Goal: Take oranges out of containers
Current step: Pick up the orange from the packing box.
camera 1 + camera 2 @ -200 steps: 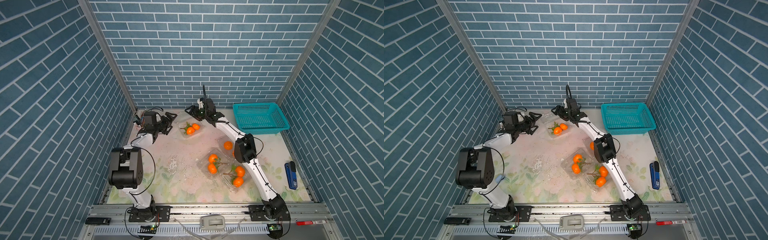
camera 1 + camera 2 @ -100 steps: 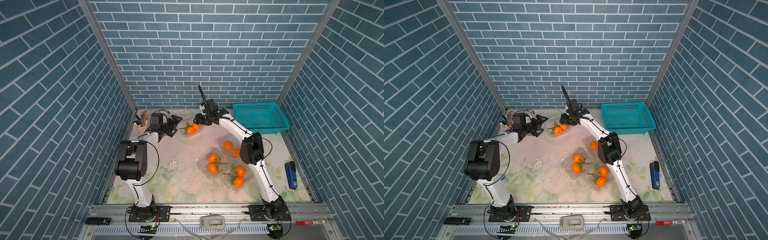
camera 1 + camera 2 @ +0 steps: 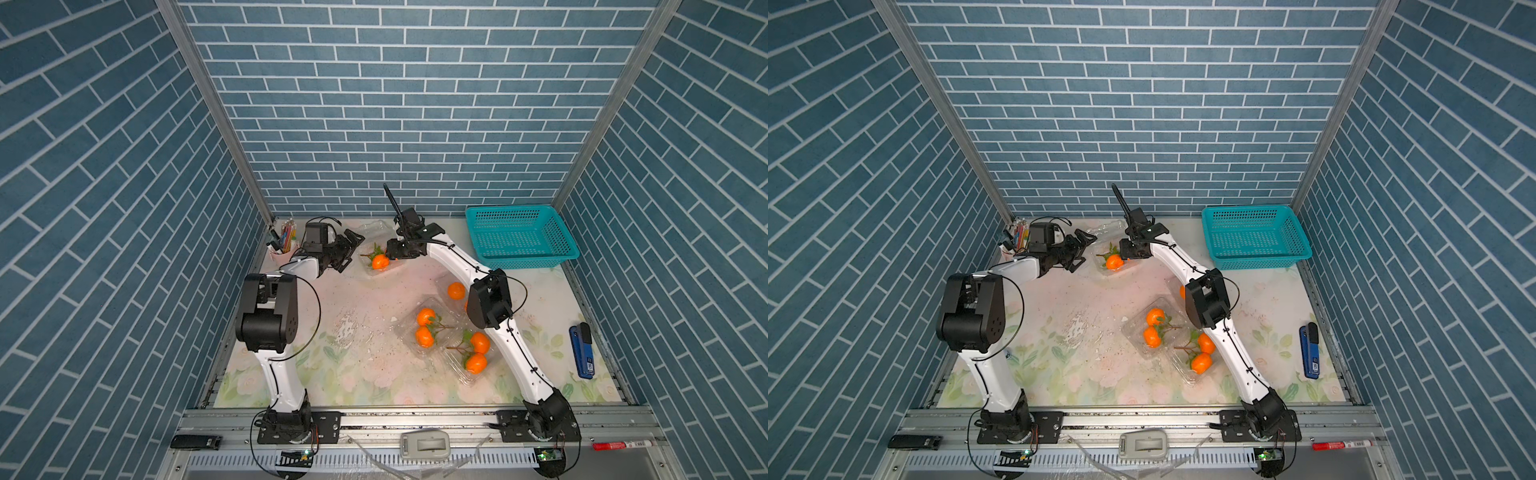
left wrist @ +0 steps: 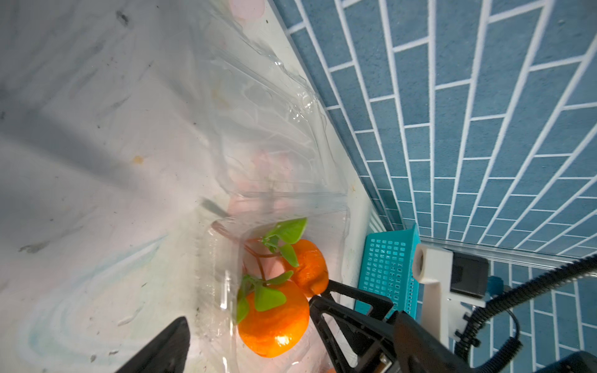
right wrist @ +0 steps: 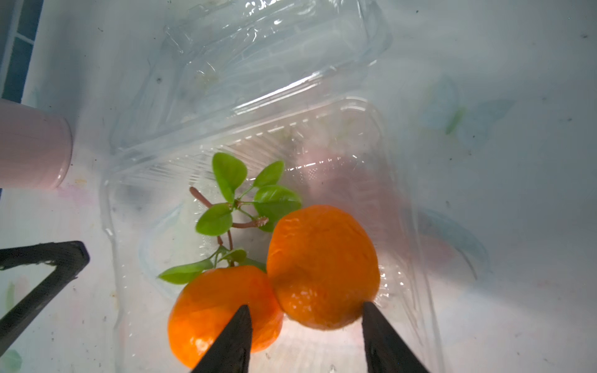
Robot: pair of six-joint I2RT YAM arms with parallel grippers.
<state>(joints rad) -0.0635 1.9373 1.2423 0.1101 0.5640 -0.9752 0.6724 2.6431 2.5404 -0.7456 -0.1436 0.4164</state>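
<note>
An open clear container (image 5: 403, 193) lies at the back of the table with its lid (image 3: 374, 226) flung back. It holds two oranges joined by a leafy twig. My right gripper (image 5: 305, 305) (image 3: 390, 251) reaches into it, its fingers closed on either side of the farther orange (image 5: 323, 268) (image 4: 305, 264). The nearer orange (image 3: 380, 262) (image 3: 1114, 262) (image 4: 274, 319) rests beside it. My left gripper (image 3: 351, 251) (image 4: 290, 318) stands wide open at the container's left side and holds nothing. Nearer the front, several more oranges (image 3: 424, 336) (image 3: 476, 363) lie in open containers (image 3: 409, 328).
A teal basket (image 3: 519, 237) stands at the back right. A pink pen cup (image 3: 282, 249) (image 5: 32, 145) sits in the back left corner, close behind my left arm. A blue stapler-like tool (image 3: 582, 351) lies at the right edge. The brick back wall is just behind the container.
My right gripper has come down from behind the container onto the farther orange, and its jaws have narrowed. The left gripper has come down at the container's side.
</note>
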